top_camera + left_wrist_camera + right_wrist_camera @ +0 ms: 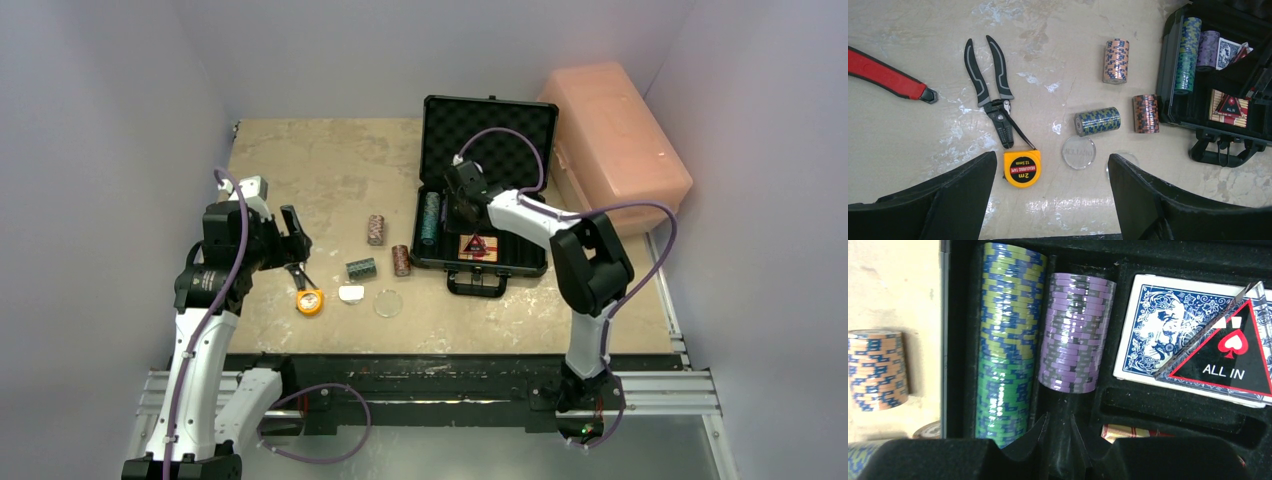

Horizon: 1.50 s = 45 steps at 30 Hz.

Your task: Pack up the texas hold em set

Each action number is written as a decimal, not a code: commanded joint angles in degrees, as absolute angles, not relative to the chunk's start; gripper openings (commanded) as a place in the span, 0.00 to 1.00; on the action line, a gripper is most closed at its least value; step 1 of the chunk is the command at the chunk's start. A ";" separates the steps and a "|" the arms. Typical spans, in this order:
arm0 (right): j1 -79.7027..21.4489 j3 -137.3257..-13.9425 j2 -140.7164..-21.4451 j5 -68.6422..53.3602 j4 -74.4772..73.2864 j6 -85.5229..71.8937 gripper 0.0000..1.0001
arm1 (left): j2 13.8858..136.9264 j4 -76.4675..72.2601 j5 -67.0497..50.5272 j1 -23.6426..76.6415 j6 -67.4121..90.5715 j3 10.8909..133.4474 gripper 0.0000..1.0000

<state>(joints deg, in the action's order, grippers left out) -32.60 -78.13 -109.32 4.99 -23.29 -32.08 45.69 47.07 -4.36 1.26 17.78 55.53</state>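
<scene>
Briefcase (440, 130) open, right claw (1060, 440) near chip rows (1008, 340)

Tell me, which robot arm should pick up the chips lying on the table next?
Probably left. The left gripper hangs open near the three loose chip stacks on the table. The right gripper is inside the case, over packed chips, not the loose ones.

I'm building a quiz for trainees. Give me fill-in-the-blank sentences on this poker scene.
The purple chip stack lies inside the black ____.
The triangle marker reads ALL ____.
____ chip stacks lie on the table.
The left gripper is ____, holding nothing.
Missing: briefcase; IN; three; open.
</scene>
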 commanded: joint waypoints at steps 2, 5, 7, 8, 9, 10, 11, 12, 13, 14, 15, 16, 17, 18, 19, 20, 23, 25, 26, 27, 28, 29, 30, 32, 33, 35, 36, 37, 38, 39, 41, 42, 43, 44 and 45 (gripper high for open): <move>-32.68 -81.59 -111.08 6.79 -22.98 -32.17 0.23 | 45.53 46.25 -3.87 0.98 16.70 56.43 0.82; -32.66 -82.76 -111.88 6.75 -23.17 -32.16 0.23 | 45.53 46.28 -3.78 1.05 16.70 56.43 0.82; -32.59 -83.74 -112.59 6.63 -23.39 -32.01 0.23 | 45.55 46.32 -3.78 1.01 16.70 56.50 0.82; -32.53 -84.47 -112.87 7.19 -23.71 -31.73 0.23 | 45.60 46.31 -3.78 1.02 16.68 56.43 0.82; -32.60 -85.13 -113.17 7.81 -23.99 -31.47 0.23 | 45.61 46.27 -3.78 1.05 16.70 56.45 0.82; -32.54 -85.83 -113.61 8.27 -24.27 -31.20 0.23 | 45.61 46.26 -3.78 0.98 16.70 56.48 0.82; -32.58 -86.46 -114.01 8.55 -24.42 -31.00 0.23 | 45.73 46.26 -3.78 1.01 16.69 56.49 0.82; -32.60 -87.07 -114.45 8.86 -24.63 -30.82 0.23 | 45.75 46.34 -3.78 0.99 16.70 56.48 0.82; -32.53 -87.77 -114.96 9.23 -25.02 -30.69 0.23 | 45.71 46.40 -3.78 1.03 16.70 56.44 0.82; -32.44 -88.40 -115.73 9.62 -25.66 -30.60 0.23 | 45.70 46.38 -3.78 1.00 16.70 56.49 0.82; -32.50 -89.12 -116.05 9.83 -25.95 -30.59 0.22 | 45.70 46.34 -3.70 0.98 16.70 56.53 0.82; -32.50 -89.70 -116.55 10.19 -26.35 -30.59 0.22 | 45.67 46.34 -3.65 0.99 16.69 56.51 0.82; -32.46 -90.15 -116.98 10.46 -26.64 -30.51 0.22 | 45.58 46.35 -3.57 1.00 16.68 56.52 0.82; -32.43 -90.60 -117.27 10.72 -26.81 -30.50 0.23 | 45.47 46.36 -3.46 0.98 16.67 56.51 0.82; -32.31 -90.88 -117.42 10.99 -26.93 -30.50 0.23 | 45.44 46.36 -3.43 1.02 16.62 56.44 0.82; -32.22 -91.19 -117.57 11.25 -27.02 -30.45 0.22 | 45.44 46.36 -3.38 1.05 16.61 56.47 0.82; -32.06 -92.24 -117.99 12.02 -27.47 -30.28 0.23 | 45.45 46.39 -3.47 1.01 16.64 56.45 0.82; -31.85 -92.96 -118.28 12.53 -27.72 -30.00 0.23 | 45.45 46.36 -3.51 0.99 16.68 56.46 0.82; -31.81 -93.30 -118.44 12.97 -27.89 -29.91 0.23 | 45.45 46.39 -3.52 0.98 16.62 56.51 0.82; -31.69 -93.52 -118.53 13.17 -27.94 -29.73 0.23 | 45.44 46.40 -3.59 1.01 16.63 56.46 0.82; -31.56 -93.67 -118.57 13.14 -27.81 -29.38 0.23 | 45.48 46.41 -3.60 0.98 16.63 56.47 0.82; -31.43 -93.77 -118.61 12.98 -27.58 -28.95 0.23 | 45.46 46.34 -3.60 0.97 16.61 56.43 0.82; -31.38 -93.84 -118.62 12.97 -27.28 -28.47 0.23 | 45.39 46.40 -3.60 0.99 16.61 56.45 0.82; -31.22 -94.02 -118.49 13.01 -26.87 -27.34 0.24 | 45.36 46.37 -3.60 0.99 16.63 56.43 0.82; -31.16 -94.16 -118.36 13.12 -26.81 -26.95 0.25 | 45.43 46.40 -3.60 0.98 16.64 56.43 0.82; -30.95 -94.32 -117.72 13.05 -26.54 -26.16 0.26 | 45.46 46.38 -3.59 1.05 16.61 56.47 0.82; -31.02 -94.20 -117.28 12.79 -26.16 -25.73 0.27 | 45.44 46.35 -3.60 1.05 16.61 56.45 0.82; -30.96 -94.05 -116.86 12.13 -25.85 -25.34 0.29 | 45.44 46.40 -3.56 1.00 16.59 56.44 0.82; -31.01 -93.95 -116.49 11.65 -25.70 -25.12 0.32 | 45.37 46.37 -3.52 0.97 16.61 56.43 0.82; -31.02 -93.69 -115.95 11.52 -25.55 -24.88 0.36 | 45.43 46.39 -3.52 1.00 16.61 56.43 0.82; -31.00 -93.11 -114.65 11.42 -25.16 -24.43 0.45 | 45.45 46.36 -3.52 1.04 16.61 56.43 0.82; -31.10 -92.59 -113.93 10.97 -25.00 -24.21 0.50 | 45.48 46.35 -3.41 1.02 16.55 56.44 0.82; -31.07 -92.22 -113.07 10.46 -24.69 -24.11 0.54 | 45.46 46.44 -3.23 1.02 16.53 56.53 0.82; -31.06 -91.75 -112.14 10.10 -24.55 -24.01 0.59 | 45.38 46.53 -2.99 0.98 16.45 56.58 0.82; -31.06 -91.38 -111.25 9.90 -24.51 -23.93 0.62 | 45.29 46.52 -2.79 1.00 16.44 56.54 0.82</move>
<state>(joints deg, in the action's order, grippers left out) -32.21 -91.05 -117.69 8.67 -31.11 -25.93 45.76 47.44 -3.99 1.26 17.74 55.53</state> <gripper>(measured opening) 0.549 0.818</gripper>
